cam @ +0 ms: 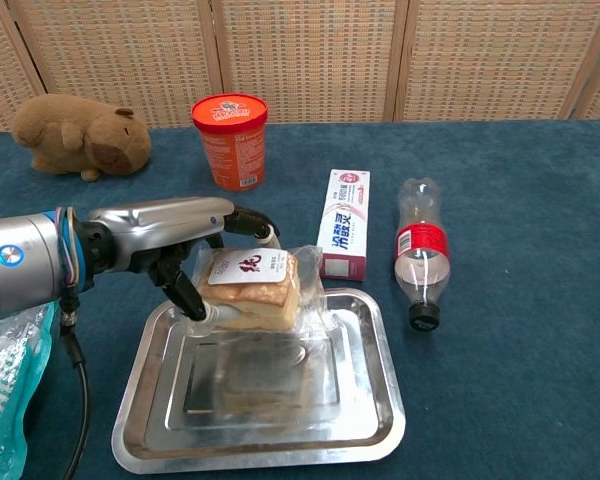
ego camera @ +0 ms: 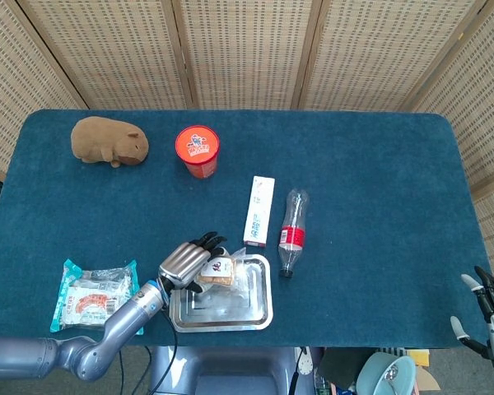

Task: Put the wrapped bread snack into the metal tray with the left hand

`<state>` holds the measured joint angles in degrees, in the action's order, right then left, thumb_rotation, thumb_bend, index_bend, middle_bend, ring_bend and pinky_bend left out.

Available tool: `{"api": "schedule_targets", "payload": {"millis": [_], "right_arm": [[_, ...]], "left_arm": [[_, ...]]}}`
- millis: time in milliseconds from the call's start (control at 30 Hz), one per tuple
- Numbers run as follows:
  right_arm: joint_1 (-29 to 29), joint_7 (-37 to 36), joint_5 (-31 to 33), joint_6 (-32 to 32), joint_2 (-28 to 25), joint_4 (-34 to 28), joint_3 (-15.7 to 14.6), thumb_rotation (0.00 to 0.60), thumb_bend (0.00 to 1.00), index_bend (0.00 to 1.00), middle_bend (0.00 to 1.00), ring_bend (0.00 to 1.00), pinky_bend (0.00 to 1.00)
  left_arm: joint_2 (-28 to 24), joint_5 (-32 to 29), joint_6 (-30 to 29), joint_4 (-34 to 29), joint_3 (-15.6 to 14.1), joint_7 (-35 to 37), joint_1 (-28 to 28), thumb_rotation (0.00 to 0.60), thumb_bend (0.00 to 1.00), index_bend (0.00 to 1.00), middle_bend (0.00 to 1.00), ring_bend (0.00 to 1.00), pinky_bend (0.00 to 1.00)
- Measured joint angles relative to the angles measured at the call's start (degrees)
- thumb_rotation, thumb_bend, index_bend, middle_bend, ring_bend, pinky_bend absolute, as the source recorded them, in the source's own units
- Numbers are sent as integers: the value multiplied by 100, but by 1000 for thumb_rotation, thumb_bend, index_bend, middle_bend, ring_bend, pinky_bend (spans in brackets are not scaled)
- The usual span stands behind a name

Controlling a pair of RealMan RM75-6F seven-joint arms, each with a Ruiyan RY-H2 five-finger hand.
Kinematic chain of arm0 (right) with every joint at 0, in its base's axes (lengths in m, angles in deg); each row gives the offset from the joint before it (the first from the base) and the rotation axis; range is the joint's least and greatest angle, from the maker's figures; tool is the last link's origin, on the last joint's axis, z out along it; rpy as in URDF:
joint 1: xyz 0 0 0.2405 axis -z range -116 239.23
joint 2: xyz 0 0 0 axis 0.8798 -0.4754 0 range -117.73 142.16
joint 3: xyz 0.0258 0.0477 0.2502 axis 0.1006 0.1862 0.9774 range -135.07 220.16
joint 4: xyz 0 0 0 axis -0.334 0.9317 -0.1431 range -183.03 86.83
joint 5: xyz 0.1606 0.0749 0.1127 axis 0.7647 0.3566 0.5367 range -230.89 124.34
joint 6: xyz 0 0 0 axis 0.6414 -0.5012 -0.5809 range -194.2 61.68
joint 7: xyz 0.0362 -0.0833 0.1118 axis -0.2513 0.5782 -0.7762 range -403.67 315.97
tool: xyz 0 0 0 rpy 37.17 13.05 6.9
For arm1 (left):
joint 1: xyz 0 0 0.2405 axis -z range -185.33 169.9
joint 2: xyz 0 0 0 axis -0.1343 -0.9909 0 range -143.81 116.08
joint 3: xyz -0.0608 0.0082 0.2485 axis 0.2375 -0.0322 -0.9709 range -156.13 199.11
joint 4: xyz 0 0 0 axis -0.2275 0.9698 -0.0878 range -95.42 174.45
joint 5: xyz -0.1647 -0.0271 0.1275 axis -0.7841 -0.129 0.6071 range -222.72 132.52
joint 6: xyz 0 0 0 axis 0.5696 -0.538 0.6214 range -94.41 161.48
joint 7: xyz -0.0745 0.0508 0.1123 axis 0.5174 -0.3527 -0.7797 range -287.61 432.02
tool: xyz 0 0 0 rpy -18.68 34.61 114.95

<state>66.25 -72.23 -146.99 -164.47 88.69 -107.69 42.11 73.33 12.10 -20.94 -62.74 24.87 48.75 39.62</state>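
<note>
My left hand [cam: 195, 250] [ego camera: 188, 262] holds the wrapped bread snack [cam: 255, 288] [ego camera: 221, 271], a clear packet with a white label on pale bread. The snack hangs just above the far half of the metal tray [cam: 150, 420] [ego camera: 259, 317], and I cannot tell whether its underside touches the tray. My right hand [ego camera: 487, 317] shows only at the lower right corner of the head view, off the table edge, with its fingers spread and nothing in it.
A toothpaste box [cam: 343, 223] lies just behind the tray's right end, and a lying plastic bottle [cam: 418, 250] behind and to the right of the tray. An orange cup [cam: 229, 140] and a brown plush toy [cam: 78, 134] stand further back. A teal snack bag [ego camera: 95, 294] lies at the front left.
</note>
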Motion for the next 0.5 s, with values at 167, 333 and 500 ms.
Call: {"api": "schedule_targets", "payload": {"millis": [167,333,500], "right_arm": [[16,37,-32,-60,14,-23,-14,600,384,97,0,0,0],[27,89,-59,-108,28,-57,-24,600,383,97,0,0,0],[50,139,-88,-187,27,-90,-32,600,383,97,0,0,0]], "left_arm": [[27,51,-117,-168,-158,-184,-76,600,378,331,114,0,249],[89,112,-172,-267,-264,-304,-129,600,377,331,114,0,248],[160,174,-212,-346,-357,-442,-161,600,377,331,114,0,247]]}}
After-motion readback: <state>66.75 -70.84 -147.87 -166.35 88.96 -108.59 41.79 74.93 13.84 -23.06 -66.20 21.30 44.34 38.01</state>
